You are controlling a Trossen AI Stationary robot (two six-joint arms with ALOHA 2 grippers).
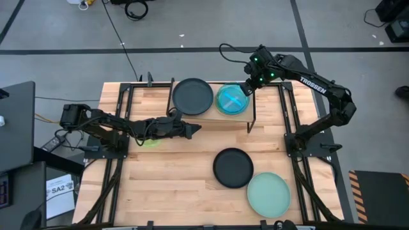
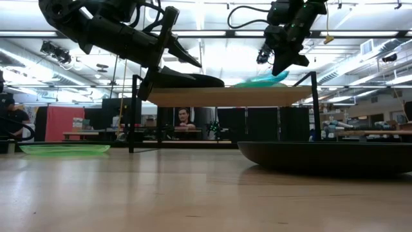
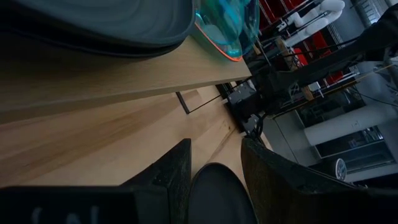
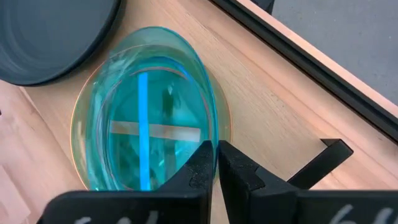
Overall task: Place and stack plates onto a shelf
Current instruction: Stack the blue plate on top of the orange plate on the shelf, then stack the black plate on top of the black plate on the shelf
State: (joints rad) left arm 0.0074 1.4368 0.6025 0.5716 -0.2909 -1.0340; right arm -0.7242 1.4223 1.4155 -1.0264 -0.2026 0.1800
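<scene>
The right pincer (image 4: 216,163), fingers almost together, holds the rim of the blue plate (image 1: 231,99) resting on the shelf (image 1: 250,115), while the black plate (image 1: 232,167) below on the counter (image 1: 179,185) lies nearer the wide left pincer (image 1: 192,130).

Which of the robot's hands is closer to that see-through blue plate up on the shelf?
The right hand: it sits at the blue plate's rim on the shelf. The left hand hovers beside the shelf, near the black plate.
</scene>
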